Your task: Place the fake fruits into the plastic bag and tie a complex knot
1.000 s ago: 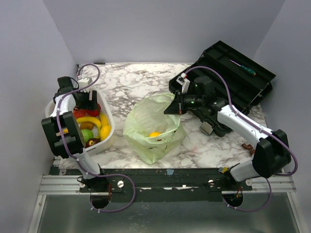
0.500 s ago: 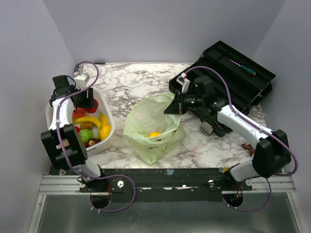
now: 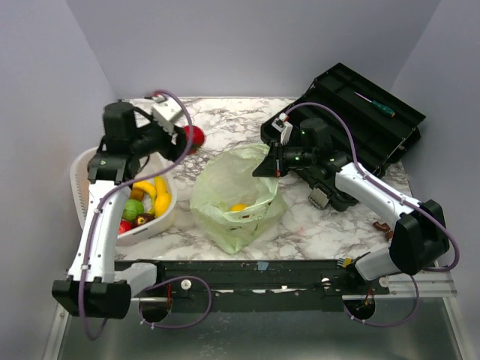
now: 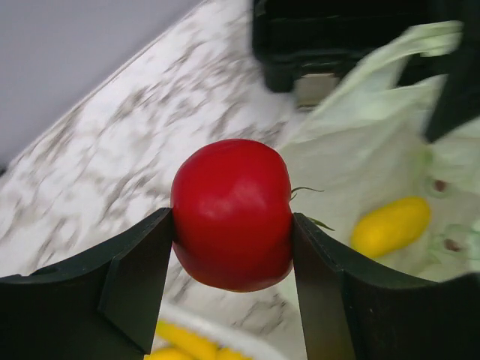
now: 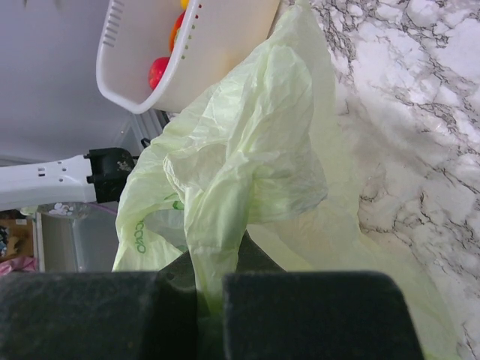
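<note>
The left claw (image 4: 232, 247) is partly open, and its two fingers press on the left and right sides of a red tomato (image 4: 229, 202), which it holds off the surface (image 3: 225, 124). It sits at the far left, above the far end of the white basket (image 3: 166, 212) and to the far left of the plastic bag (image 3: 236, 199). The tomato is round with no clear long axis, and its top faces the right finger. It fills the gap between the fingers and bulges past their tips. The right claw (image 3: 268, 163) is clamped shut on a bunched fold of the bag's far right rim and holds that edge up. The bag stands in the middle of the surface with its mouth gaping upward. It stretches from its near left bottom to the lifted far right rim, and a yellow fruit (image 3: 238, 207) lies inside it. Bananas (image 3: 150, 187) and a green fruit (image 3: 133, 208) lie in the basket, to the left of the bag. A black toolbox (image 3: 367, 120) lies open at the far right, behind the right claw.
</note>
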